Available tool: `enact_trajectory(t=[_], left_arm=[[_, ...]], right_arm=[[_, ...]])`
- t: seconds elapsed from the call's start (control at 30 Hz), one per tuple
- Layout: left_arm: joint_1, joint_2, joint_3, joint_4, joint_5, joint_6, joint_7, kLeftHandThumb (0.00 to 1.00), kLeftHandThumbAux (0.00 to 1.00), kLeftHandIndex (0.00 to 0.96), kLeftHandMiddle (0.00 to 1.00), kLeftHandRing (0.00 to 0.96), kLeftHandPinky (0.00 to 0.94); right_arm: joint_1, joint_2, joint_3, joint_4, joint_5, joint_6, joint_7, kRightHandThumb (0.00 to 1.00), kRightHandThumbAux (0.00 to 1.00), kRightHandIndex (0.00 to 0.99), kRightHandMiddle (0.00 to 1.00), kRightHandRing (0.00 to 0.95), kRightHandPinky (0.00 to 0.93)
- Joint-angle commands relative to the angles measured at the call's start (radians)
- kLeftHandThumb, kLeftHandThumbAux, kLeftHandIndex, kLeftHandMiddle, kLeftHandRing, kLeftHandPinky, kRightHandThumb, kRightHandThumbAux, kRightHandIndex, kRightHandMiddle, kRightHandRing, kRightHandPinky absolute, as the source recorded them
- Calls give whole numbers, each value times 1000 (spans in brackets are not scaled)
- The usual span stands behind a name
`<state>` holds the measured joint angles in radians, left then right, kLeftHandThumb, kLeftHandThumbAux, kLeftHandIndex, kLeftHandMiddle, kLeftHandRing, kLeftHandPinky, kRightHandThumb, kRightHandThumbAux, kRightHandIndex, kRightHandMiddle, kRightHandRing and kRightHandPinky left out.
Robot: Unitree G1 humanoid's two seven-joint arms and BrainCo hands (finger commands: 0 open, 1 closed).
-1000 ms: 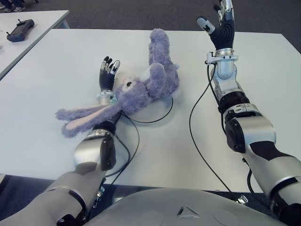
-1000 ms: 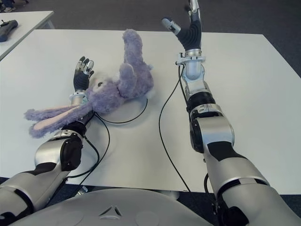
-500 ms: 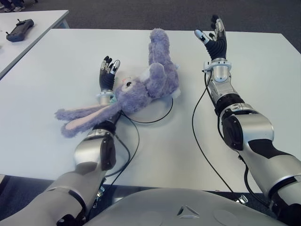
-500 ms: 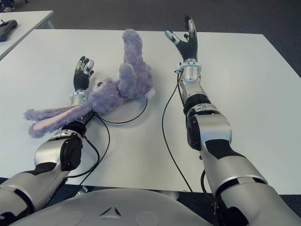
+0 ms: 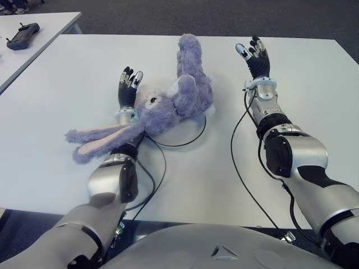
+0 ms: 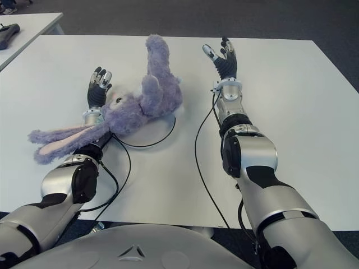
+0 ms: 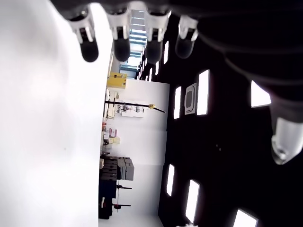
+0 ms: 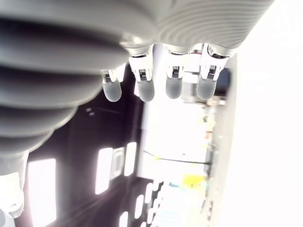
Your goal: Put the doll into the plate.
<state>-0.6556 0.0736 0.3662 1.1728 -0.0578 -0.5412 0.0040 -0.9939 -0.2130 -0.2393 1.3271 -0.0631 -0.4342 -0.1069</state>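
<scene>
Two open hands, doll point(image 5: 178, 101) between them point(image 5: 130, 78)

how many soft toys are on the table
1: a purple bunny doll lies mid-table over the plate, between the open left hand and open right hand. None seems hidden.

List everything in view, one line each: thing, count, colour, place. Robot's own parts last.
doll: one, purple plush rabbit with pink inner ears, lying across the plate, ears reaching over the left forearm.
plate: one, white with a dark rim, mid-table, mostly hidden under the doll.
table: one, white, in front of the robot.
side table: one, white, far left.
controller: one, dark, on the side table.
cables: black, trailing along both arms over the table.
left robot hand: one, black and silver, open, empty, just left of the doll's head.
right robot hand: one, black and silver, open, empty, right of the doll.
</scene>
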Motion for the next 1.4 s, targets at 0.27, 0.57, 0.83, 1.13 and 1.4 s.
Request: enact_trajectory(t=[0.27,0.57,0.83,1.13,1.4], left_arm=[[242,-72,2,155,-7,62,20,0,491,79,89,75,85],[245,-68,8,155,-14,66,10,0,491,79,93,76,83],[247,-63,10,155,-16,69,6,0,491,80,92,76,79],[248,-61,12,152,-17,69,-2,0,491,86,101,81,79],[251,-61,12,150,-19,70,0,0,488,79,97,79,76]], right_arm=[[55,53,-84,36,67,121,78,0,595,5,21,6,1],[95,79,-101,36,65,139,112,0,637,38,43,21,1],[152,135,-115,37,66,138,125,0,699,76,72,39,21],[205,201,-145,34,89,98,133,0,696,79,77,54,56],[238,214,-163,29,106,62,161,0,693,90,86,62,51]])
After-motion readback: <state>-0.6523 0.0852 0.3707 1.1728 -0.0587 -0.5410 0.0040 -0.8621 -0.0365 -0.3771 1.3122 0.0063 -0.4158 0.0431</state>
